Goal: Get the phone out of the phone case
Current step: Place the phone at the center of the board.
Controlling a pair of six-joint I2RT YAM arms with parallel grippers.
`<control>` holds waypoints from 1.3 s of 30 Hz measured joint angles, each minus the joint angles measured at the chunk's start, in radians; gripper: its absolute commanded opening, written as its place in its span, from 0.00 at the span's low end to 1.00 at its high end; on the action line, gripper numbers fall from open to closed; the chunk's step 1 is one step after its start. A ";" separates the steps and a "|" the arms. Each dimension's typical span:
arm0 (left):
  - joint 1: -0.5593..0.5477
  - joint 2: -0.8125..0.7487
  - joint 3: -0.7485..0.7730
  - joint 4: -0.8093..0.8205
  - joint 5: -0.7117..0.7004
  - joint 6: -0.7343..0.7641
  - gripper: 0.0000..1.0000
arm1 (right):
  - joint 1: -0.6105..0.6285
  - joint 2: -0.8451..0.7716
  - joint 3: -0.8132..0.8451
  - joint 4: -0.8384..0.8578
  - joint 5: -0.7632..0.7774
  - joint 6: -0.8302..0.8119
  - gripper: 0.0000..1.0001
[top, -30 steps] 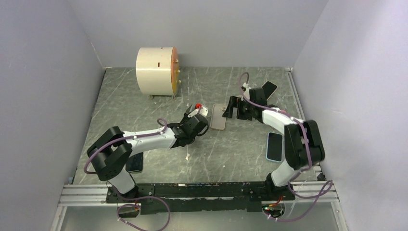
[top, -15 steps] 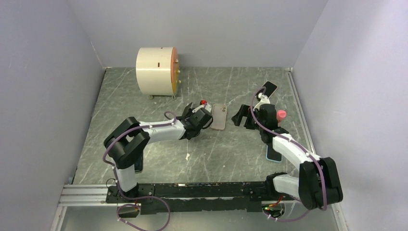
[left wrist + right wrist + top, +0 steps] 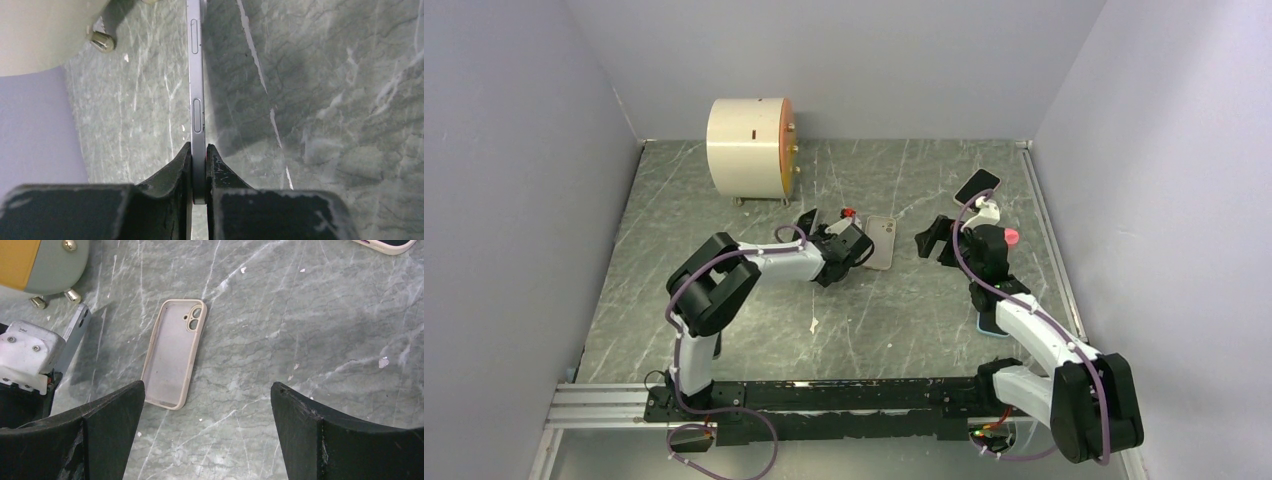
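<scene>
Phone [image 3: 196,100] held on edge clear of the case [image 3: 174,352], clamped in the left hand [image 3: 199,150], while the right hand [image 3: 207,387] hovers wide apart to the right of the empty case lying on the table [image 3: 300,340]; separation looks done, so the next move likely calls for laying the phone down gently.

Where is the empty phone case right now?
In the top view, the phone case lies flat on the table, just right of the left pincer clamping the phone.

The phone [image 3: 196,75] runs off the top edge, its near end buried between the fingers of the left end effector [image 3: 199,151].
</scene>
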 measured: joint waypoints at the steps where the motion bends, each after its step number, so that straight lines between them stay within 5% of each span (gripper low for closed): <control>1: 0.000 0.005 0.003 -0.011 -0.001 -0.007 0.17 | 0.000 0.003 0.000 0.003 0.000 0.000 0.99; 14: 0.003 0.012 0.004 -0.089 0.067 -0.092 0.24 | 0.000 0.009 -0.009 0.021 0.003 0.013 0.99; 39: 0.021 0.015 0.079 -0.084 0.248 -0.183 0.76 | 0.000 0.016 -0.009 0.029 -0.008 0.015 0.99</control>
